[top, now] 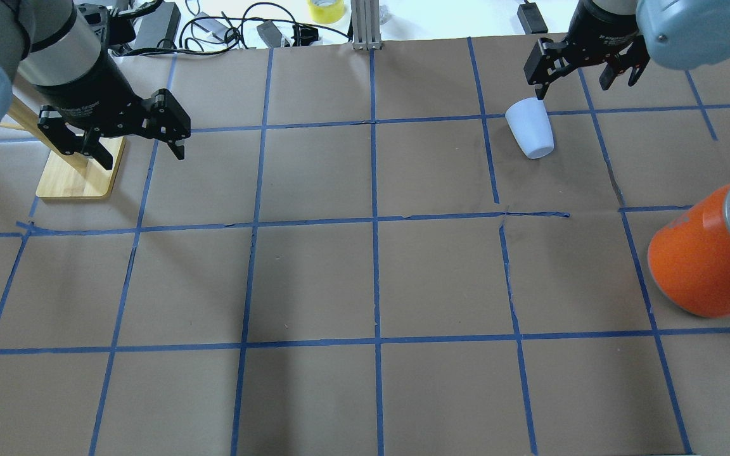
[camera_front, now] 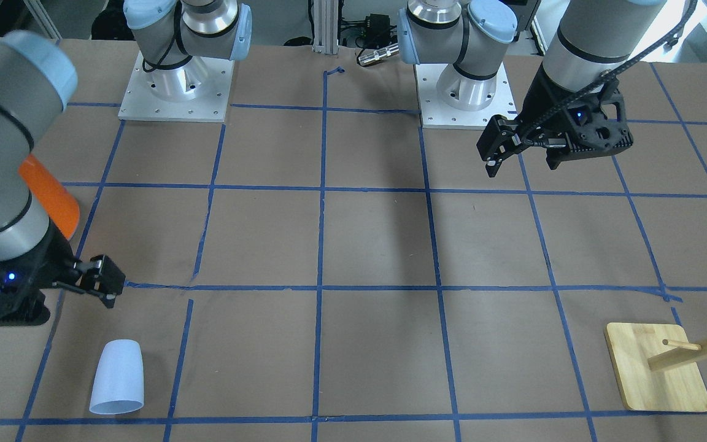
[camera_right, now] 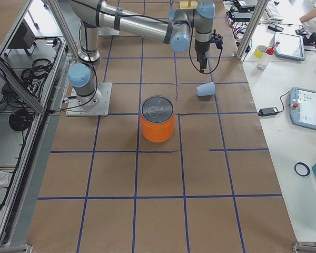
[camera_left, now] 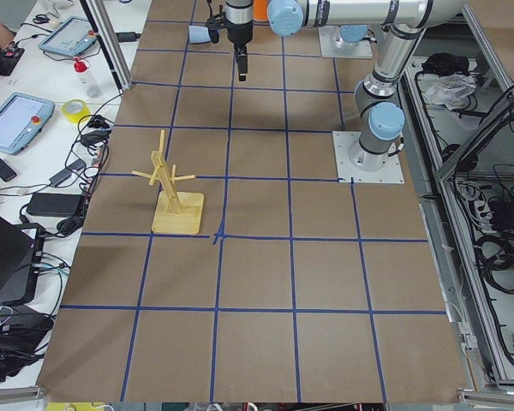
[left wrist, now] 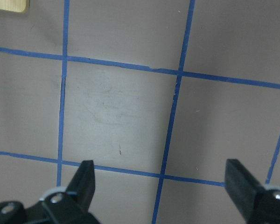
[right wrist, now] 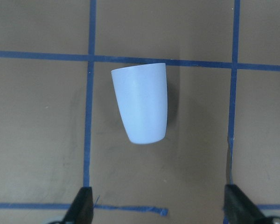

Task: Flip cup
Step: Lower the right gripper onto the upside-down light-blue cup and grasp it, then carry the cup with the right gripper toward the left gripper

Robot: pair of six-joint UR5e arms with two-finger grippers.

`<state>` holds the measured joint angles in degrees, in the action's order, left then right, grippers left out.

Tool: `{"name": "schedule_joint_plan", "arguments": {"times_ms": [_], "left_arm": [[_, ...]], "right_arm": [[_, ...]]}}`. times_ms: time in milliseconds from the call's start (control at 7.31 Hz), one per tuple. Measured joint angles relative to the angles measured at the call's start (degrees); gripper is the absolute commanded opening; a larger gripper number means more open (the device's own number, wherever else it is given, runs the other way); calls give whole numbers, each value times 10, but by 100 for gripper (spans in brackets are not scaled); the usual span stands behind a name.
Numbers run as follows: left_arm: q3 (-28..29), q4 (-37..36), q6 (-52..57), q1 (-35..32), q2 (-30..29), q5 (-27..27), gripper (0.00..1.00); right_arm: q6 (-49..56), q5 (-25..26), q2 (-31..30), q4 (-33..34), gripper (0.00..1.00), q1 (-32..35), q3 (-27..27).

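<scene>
The cup (top: 530, 128) is a small pale blue-white tumbler lying on its side on the brown paper, wide mouth pointing away from the robot. It also shows in the front view (camera_front: 117, 377), the right side view (camera_right: 205, 89) and the right wrist view (right wrist: 141, 103). My right gripper (top: 574, 85) is open and empty and hovers above the cup without touching it; it shows in the front view (camera_front: 107, 288) and its wrist view (right wrist: 158, 210). My left gripper (top: 142, 152) is open and empty, far from the cup, over bare paper (left wrist: 161, 186).
A large orange can (top: 701, 266) with a silver lid stands at the robot's right, nearer the robot than the cup. A wooden peg stand (top: 80, 171) sits beside the left gripper. Cables and gear lie beyond the table's far edge.
</scene>
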<state>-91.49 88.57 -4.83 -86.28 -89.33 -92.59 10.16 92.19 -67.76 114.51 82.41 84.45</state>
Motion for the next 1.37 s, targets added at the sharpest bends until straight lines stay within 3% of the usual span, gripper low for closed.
{"name": "schedule_joint_plan", "arguments": {"times_ms": [411, 1095, 1232, 1368], "left_arm": [[0, 0, 0, 0, 0, 0, 100], [0, 0, -1, 1, -1, 0, 100], [0, 1, -1, 1, -1, 0, 100], [0, 1, -1, 1, -1, 0, 100]], "right_arm": [[10, -23, 97, 104, 100, -11, -3], [33, -62, 156, 161, 100, -12, -3], [36, -63, 163, 175, 93, -12, -4], [37, -63, 167, 182, 64, -12, -4]]}}
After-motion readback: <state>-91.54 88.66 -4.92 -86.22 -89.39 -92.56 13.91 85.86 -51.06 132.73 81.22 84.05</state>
